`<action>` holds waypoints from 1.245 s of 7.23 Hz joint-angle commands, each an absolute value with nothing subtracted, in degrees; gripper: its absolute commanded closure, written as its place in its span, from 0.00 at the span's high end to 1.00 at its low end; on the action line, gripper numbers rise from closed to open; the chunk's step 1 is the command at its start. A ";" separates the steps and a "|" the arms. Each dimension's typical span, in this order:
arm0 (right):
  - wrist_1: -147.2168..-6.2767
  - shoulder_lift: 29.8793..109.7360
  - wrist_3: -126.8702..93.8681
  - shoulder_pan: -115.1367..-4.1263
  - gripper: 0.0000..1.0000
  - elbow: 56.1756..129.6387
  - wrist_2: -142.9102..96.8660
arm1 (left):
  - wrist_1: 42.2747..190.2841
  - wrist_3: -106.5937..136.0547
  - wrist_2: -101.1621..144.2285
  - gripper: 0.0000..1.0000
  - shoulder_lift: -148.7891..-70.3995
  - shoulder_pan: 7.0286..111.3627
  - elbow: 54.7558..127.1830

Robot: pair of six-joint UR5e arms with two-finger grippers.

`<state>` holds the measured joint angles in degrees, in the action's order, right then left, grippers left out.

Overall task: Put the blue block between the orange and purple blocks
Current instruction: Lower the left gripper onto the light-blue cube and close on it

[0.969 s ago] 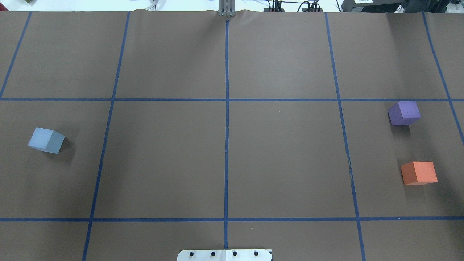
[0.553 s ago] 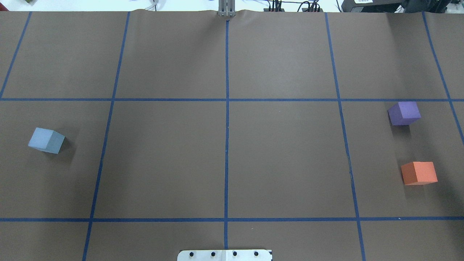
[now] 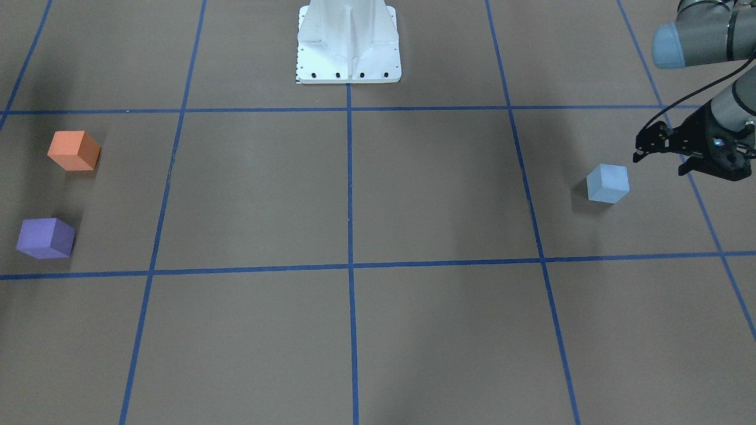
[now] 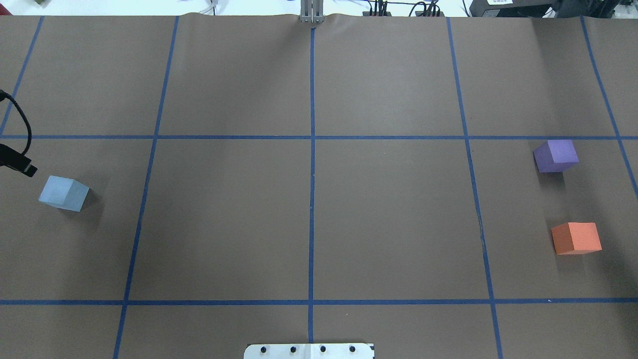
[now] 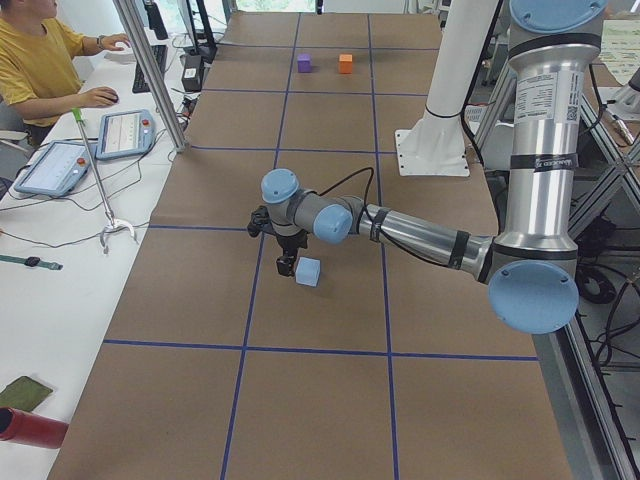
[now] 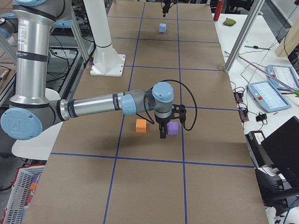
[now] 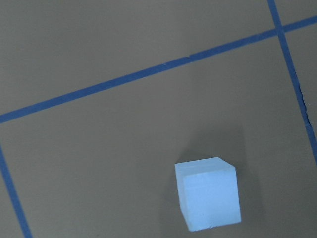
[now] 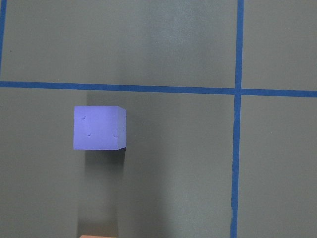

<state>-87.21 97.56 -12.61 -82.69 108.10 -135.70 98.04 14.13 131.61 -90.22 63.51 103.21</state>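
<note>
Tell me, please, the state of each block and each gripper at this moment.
blue block: resting on the table, not gripped, far from the other two blocks.
orange block: resting on the table, not gripped.
purple block: resting on the table, not gripped, apart from the orange block.
left gripper: open, empty, beside the blue block.
right gripper: above the table near the purple block; open.

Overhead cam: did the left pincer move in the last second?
Yes. The left pincer has come in from the view's left edge, toward the blue block; earlier it was out of view. The block itself has not shifted.
</note>
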 commanded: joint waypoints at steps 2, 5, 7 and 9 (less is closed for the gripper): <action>-84.03 97.65 -12.66 -82.53 1.00 105.91 -135.70 | 98.17 18.52 130.86 1.00 -93.33 60.12 99.15; -84.02 97.65 -12.66 -82.44 1.00 105.47 -135.79 | 98.17 22.75 131.04 1.00 -94.13 57.75 96.95; -84.02 97.56 -12.66 -82.44 1.00 105.38 -135.79 | 98.26 22.85 131.04 1.00 -94.13 56.78 95.55; -84.02 97.65 -12.74 -82.44 1.00 104.94 -136.40 | 99.05 23.11 134.88 0.99 -96.14 56.60 91.42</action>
